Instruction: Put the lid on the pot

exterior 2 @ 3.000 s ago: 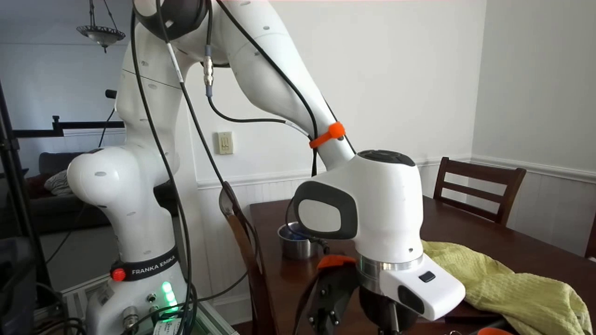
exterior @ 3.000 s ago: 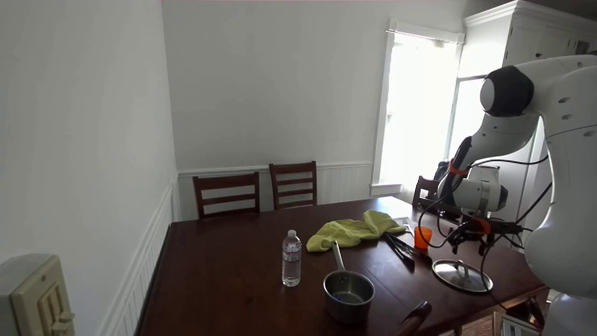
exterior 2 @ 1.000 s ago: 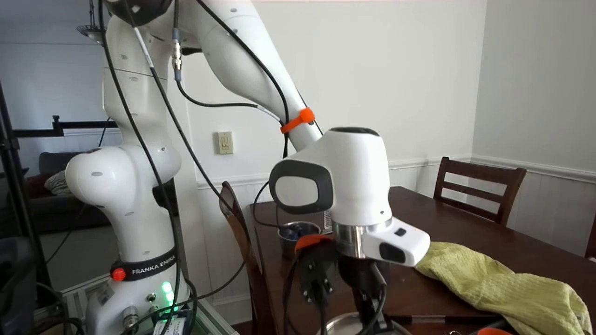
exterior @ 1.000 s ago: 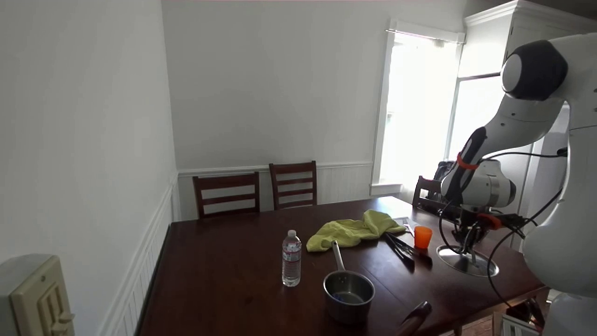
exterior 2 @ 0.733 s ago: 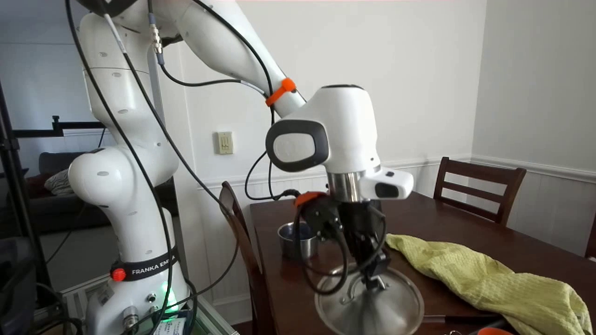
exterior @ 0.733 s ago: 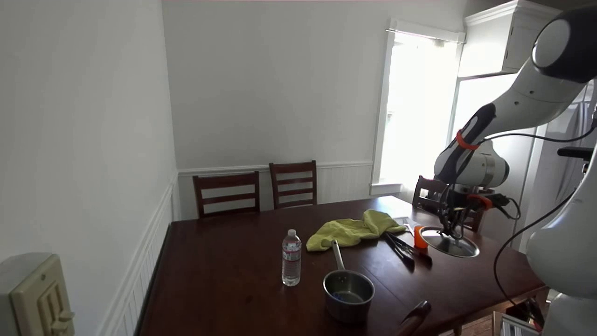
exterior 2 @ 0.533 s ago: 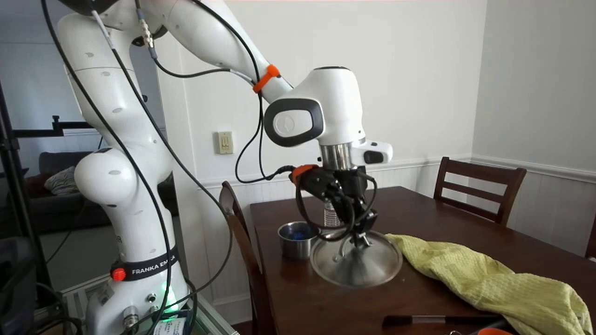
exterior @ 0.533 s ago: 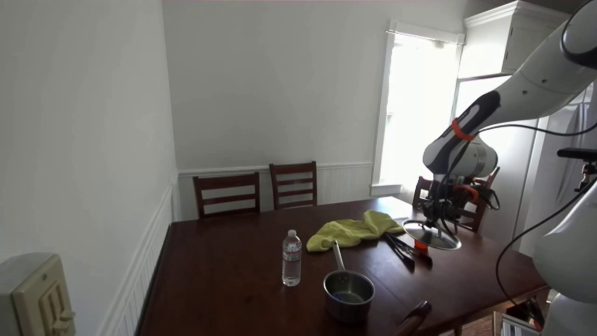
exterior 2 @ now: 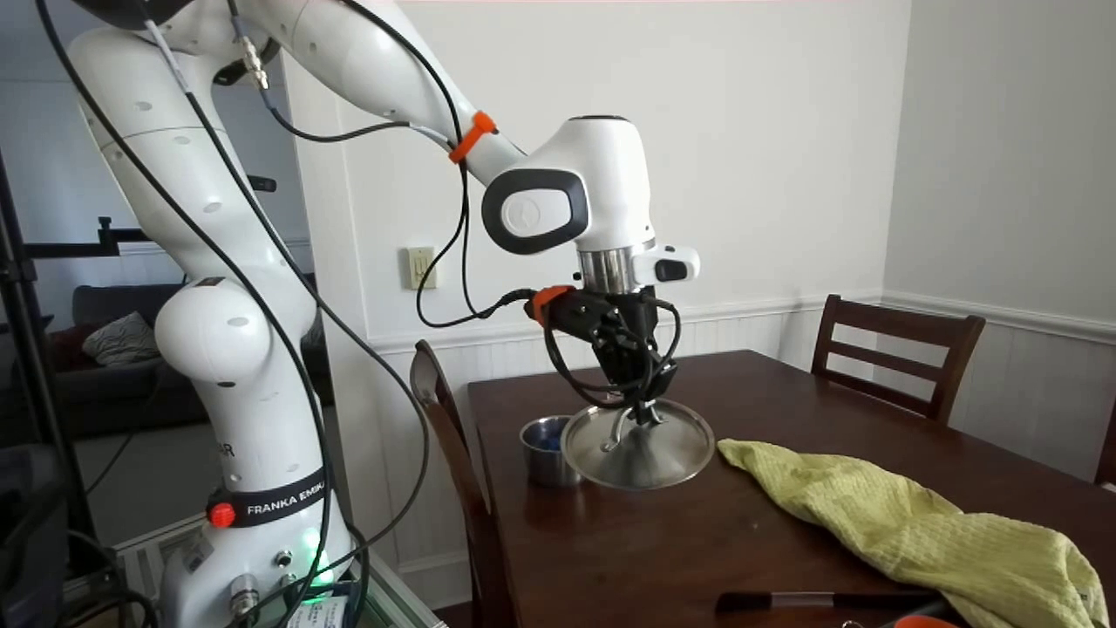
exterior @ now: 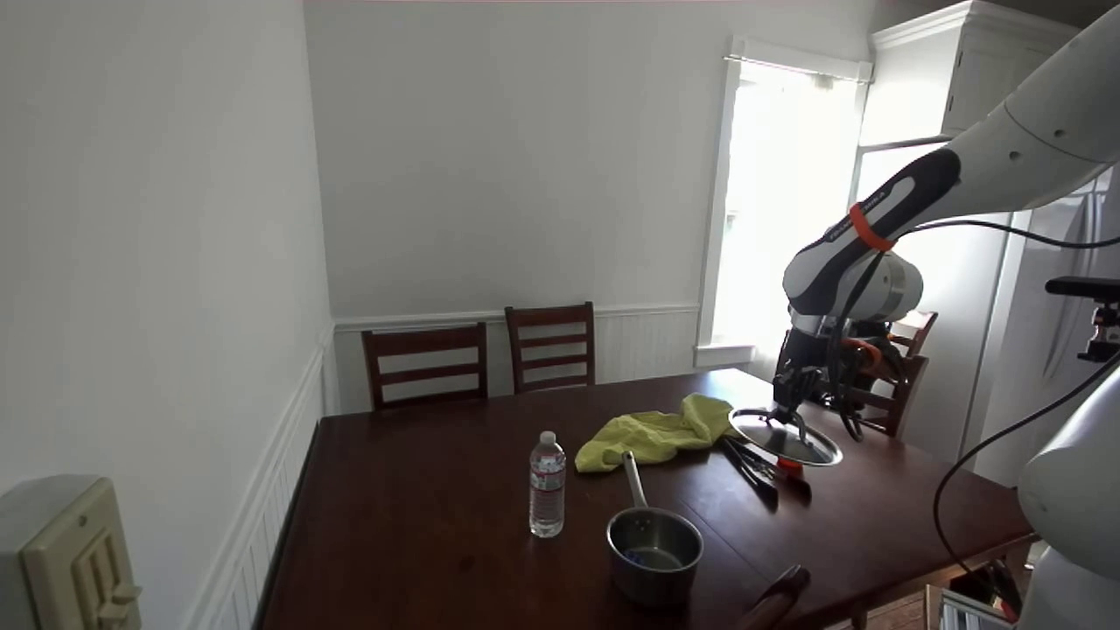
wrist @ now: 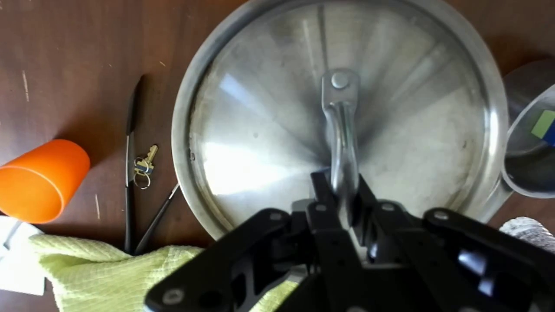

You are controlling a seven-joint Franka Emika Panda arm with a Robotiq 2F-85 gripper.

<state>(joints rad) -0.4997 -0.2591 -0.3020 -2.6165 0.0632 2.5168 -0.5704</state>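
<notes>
The lid, a silvery disc with an arched metal handle, hangs in the air above the table; in an exterior view the lid leans slightly. My gripper is shut on that handle, one black finger on either side of it. In an exterior view the gripper stands over the lid's middle. The silvery pot rests uncovered on the table with something blue inside. At the right edge of the wrist view, only part of the pot shows. The lid and pot overlap in an exterior view.
A water bottle stands beside the pot. A yellow-green towel, black-handled tongs, a key and an orange cup lie around the lid's far side. A chair back rises at the table's edge near the pot.
Three seconds ago the gripper stood open over the lid on the table. It has since closed on the handle, raised the lid and carried it towards the pot and towel.
</notes>
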